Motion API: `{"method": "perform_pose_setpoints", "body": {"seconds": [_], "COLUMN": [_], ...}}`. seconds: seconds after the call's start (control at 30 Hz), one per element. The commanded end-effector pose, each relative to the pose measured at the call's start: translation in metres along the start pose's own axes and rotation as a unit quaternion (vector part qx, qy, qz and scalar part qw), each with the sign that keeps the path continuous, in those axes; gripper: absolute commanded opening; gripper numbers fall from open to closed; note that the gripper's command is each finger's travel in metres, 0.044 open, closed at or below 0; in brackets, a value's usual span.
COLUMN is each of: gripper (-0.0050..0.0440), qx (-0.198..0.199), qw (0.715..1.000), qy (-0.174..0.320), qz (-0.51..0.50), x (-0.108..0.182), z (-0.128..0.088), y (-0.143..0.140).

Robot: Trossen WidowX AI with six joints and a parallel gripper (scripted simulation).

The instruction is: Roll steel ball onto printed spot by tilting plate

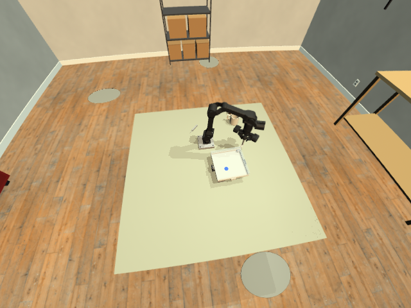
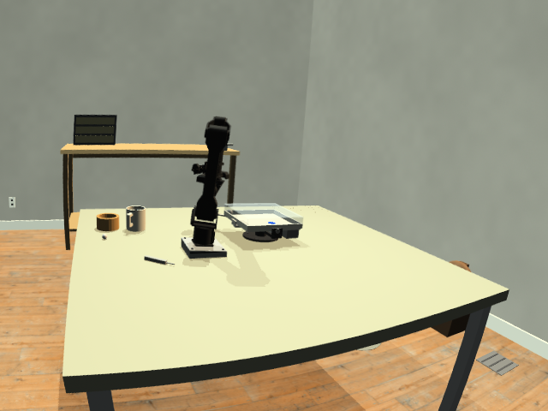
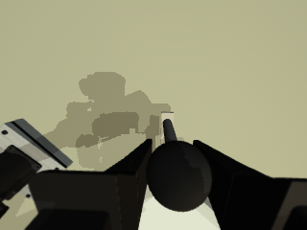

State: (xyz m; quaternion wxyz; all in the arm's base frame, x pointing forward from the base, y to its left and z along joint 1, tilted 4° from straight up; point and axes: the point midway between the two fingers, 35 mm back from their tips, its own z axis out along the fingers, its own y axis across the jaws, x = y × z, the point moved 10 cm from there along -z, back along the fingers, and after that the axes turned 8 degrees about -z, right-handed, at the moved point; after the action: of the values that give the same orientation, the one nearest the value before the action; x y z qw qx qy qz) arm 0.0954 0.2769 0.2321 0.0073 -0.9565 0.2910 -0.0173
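Observation:
The clear-lidded plate (image 1: pixel 229 164) (image 2: pixel 264 217) is square and white, and sits on a black pivot stand on the table. A blue printed spot (image 1: pixel 226 168) lies off its middle, toward the near left, and also shows in the exterior view (image 2: pixel 271 222). I cannot make out the steel ball under the lid. My gripper (image 1: pixel 243 140) hangs just beyond the plate's far right corner. In the wrist view the gripper (image 3: pixel 178 158) is shut on a black round knob (image 3: pixel 178 174). The knob's thin stem runs to a small white tab. A corner of the arm's base shows at the left.
A grey mug (image 2: pixel 135 217), a brown ring (image 2: pixel 108 221) and a small dark ball (image 2: pixel 104 236) stand at the table's far left. A dark pen (image 2: pixel 158 260) lies left of the arm base (image 2: pixel 203 247). The mug (image 1: pixel 234 117) is behind the arm.

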Motion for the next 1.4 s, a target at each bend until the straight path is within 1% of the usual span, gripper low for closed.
{"method": "perform_pose_setpoints", "body": {"seconds": [0.0, 0.1, 0.13, 0.6, 0.87, 0.93, 1.37], "gripper": [0.0150, 0.0150, 0.0150, 0.0150, 0.0150, 0.0150, 0.0150], "qx": [0.001, 0.001, 0.001, -0.002, -0.002, -0.001, 0.000], "qw": [1.000, 1.000, 1.000, 1.000, 1.000, 1.000, 1.000], "qy": [-0.002, -0.002, -0.002, 0.010, 0.012, 0.013, 0.011], "qz": [-0.001, -0.001, -0.001, -0.001, -0.001, -0.002, -0.002], "x": [0.003, 0.002, 0.002, -0.003, -0.004, -0.004, -0.003], "z": [-0.004, -0.002, 0.001, 0.007, 0.008, 0.006, 0.004], "y": [0.002, 0.006, -0.004, -0.002, -0.002, 0.003, 0.001]}}
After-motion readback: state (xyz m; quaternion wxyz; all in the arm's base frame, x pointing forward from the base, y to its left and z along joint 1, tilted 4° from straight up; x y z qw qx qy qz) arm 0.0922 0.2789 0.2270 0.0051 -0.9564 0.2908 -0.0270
